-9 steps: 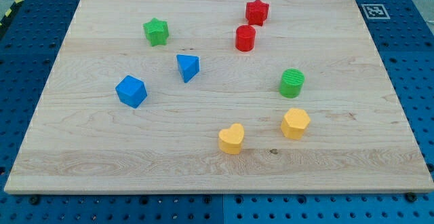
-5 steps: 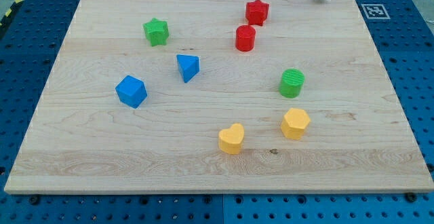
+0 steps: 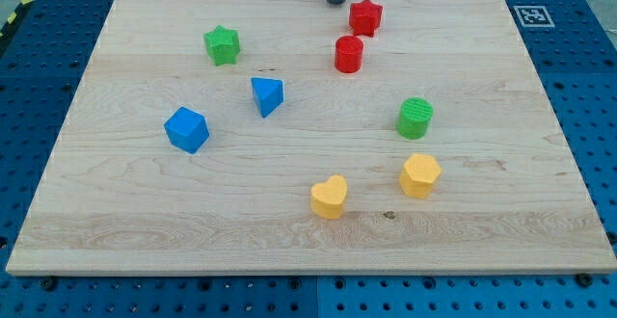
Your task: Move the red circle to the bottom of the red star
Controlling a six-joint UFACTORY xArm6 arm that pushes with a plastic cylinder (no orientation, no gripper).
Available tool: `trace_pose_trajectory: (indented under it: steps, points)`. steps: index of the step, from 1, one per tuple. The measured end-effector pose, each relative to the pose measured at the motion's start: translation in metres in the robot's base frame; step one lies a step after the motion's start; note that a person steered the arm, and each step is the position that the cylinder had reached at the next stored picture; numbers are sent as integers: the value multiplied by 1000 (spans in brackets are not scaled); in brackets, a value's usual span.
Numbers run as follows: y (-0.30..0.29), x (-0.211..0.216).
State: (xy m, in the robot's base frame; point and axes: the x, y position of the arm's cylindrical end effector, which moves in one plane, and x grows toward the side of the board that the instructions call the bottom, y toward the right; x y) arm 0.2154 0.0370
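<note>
At the view's top edge of the board (image 3: 116,222): my tip (image 3: 335,2), just left of the red star (image 3: 365,16). Just below that star and slightly left, not touching: red circle (image 3: 349,54). Far left: green star (image 3: 222,45), below it blue triangle (image 3: 267,95) and blue cube (image 3: 186,130). Right: green circle (image 3: 415,118), beneath it yellow hexagon (image 3: 420,175); left of that, yellow heart (image 3: 329,197).

1. We see the red circle (image 3: 349,54), a short upright cylinder, standing flat on the counter (image 3: 145,212) near the view's top, right of centre.
2. We see the red star (image 3: 365,16), flat on the counter, just above and slightly right of the circle, apart from it.
</note>
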Motion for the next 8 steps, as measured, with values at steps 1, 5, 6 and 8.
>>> trace_pose_trajectory:
  steps: [1,5,6,8]
  points:
    - [-1,14]
    - [36,54]
    - [35,57]
    - [-65,91]
